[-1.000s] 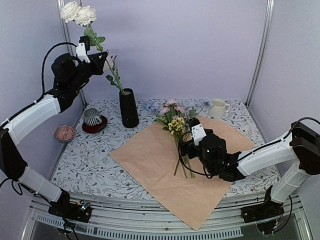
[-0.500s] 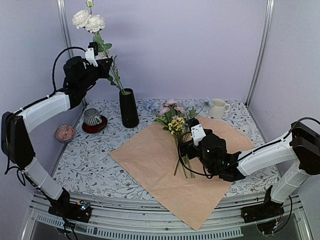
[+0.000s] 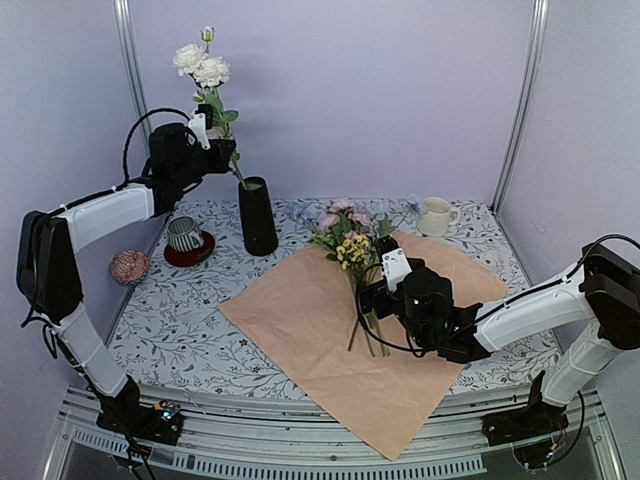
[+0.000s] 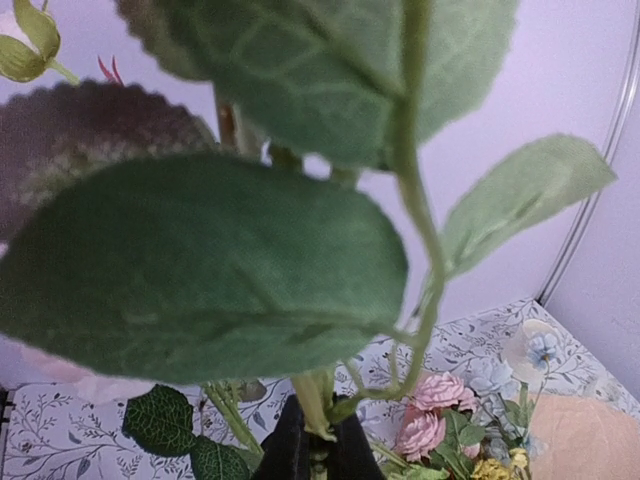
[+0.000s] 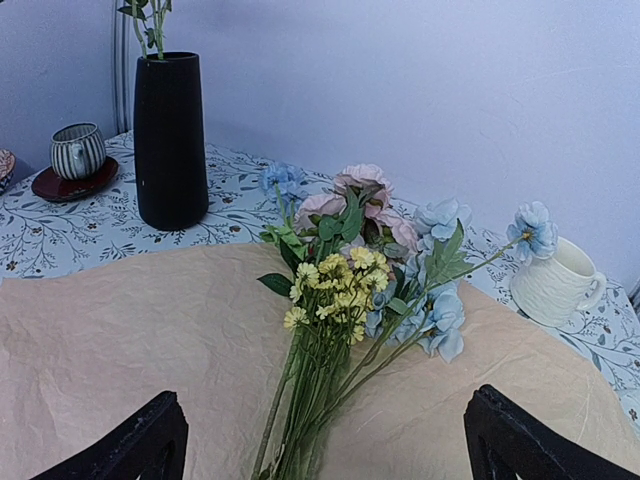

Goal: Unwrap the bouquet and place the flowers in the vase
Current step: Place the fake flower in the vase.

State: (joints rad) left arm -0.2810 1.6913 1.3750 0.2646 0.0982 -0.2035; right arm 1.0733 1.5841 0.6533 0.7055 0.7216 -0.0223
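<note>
Lilac walls enclose a floral-print tabletop (image 3: pixel 170 320) where two robot arms tend a bouquet. High above the far left corner, the left gripper (image 3: pixel 210 138) is clamped tight on the stem of the white flowers (image 3: pixel 200 62). The stem's lower end stands in the vase (image 3: pixel 257 215) and it leans left, with the blooms well above the vase's mouth. That arm's wrist camera sees mostly green leaves (image 4: pixel 200 260) close to the lens.

The tall black vase stands near the far edge, left of centre. Toward the left edge, a striped cup (image 3: pixel 184 233) sits on a red saucer (image 3: pixel 190 254).

The right gripper (image 3: pixel 372 298) has its jaws wide apart and holds nothing. It is poised low over the stems of the pink, blue and yellow flowers (image 5: pixel 350 260), which lie on the unfolded tan paper (image 3: pixel 300 340) in the middle of the tabletop, blooms toward the far edge. The paper's near corner hangs over the near edge. A cream mug (image 3: pixel 435 216) stands near the far right corner.
</note>
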